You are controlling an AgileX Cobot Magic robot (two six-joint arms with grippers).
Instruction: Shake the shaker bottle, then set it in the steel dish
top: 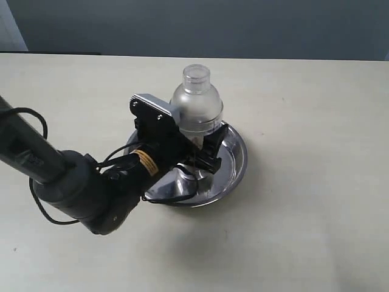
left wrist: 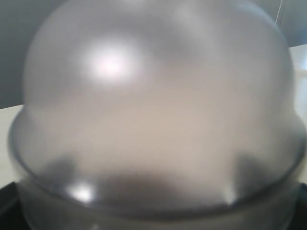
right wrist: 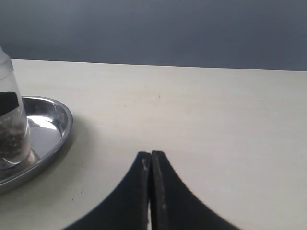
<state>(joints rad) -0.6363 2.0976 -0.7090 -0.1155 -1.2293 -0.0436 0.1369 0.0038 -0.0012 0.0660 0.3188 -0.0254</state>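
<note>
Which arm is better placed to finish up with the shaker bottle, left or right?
Left. The left gripper flanks the shaker bottle, which stands in the steel dish; the right gripper is shut, apart from the dish.

Left arm (top: 36,155) — matt black tube link running into a bulky rounded joint housing (top: 82,194), also black. Thin black cables (top: 37,121) loop loose off the link and under the housing. Yellow-orange band (top: 146,163) near the wrist, dark print too small to read. Pale grey plate (top: 155,109) at the wrist, small silvery screws in the black face beside it. Right gripper (right wrist: 151,157) — two black fingers (right wrist: 170,196), curved and tapering, with pale scuffs along the inner edges.
</note>
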